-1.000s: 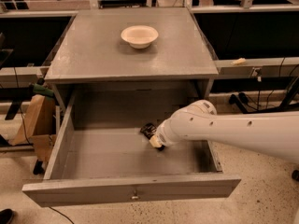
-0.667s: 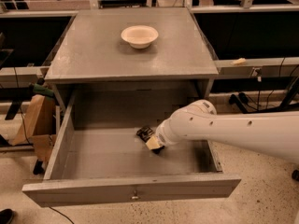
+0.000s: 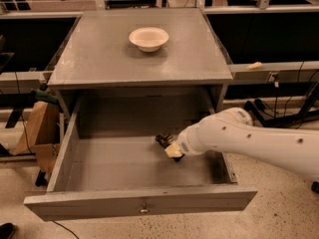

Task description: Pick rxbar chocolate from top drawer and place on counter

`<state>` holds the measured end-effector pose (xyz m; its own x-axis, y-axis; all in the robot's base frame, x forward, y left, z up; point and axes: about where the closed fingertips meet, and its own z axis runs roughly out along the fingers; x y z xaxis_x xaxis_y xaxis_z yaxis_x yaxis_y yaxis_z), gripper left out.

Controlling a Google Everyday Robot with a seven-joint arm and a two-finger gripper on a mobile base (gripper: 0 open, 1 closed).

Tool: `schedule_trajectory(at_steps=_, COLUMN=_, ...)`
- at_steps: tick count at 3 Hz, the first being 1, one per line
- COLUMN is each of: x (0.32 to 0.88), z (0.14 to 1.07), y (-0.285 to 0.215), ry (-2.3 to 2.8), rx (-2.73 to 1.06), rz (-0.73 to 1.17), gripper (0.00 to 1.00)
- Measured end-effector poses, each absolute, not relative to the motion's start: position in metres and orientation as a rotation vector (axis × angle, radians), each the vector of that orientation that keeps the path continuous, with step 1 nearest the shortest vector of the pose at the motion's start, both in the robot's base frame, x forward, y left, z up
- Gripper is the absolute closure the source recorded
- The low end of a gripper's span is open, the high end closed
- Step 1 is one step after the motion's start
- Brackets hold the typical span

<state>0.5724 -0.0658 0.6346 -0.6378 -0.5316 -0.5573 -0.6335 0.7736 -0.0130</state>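
Note:
The top drawer (image 3: 139,201) is pulled fully out, and its grey front panel has a small knob at the centre. My gripper (image 3: 165,143) is down inside it, low over the drawer floor right of the middle, at the end of the white arm (image 3: 249,141) that reaches in from the right. A small dark shape sits at the gripper's tip; it is the rxbar chocolate, held in the gripper. No bar shows elsewhere on the drawer floor. The counter (image 3: 99,59) is the grey cabinet top above the drawer.
A cream bowl (image 3: 148,38) stands on the counter towards the back middle. A brown cardboard box (image 3: 37,128) leans by the cabinet's left side. Cables and a black stand lie on the speckled floor at the right (image 3: 284,116). Dark desks run behind the cabinet.
The gripper has shifted a little left and then back right inside the drawer, staying low over its floor. The drawer and the bowl have not moved.

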Motion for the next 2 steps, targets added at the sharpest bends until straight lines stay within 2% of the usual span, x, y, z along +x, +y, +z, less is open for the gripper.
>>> schedule_trajectory(at_steps=2, x=0.595, z=0.79, y=-0.105, ry=2.252, rx=-0.921, rz=0.131, gripper=1.0)
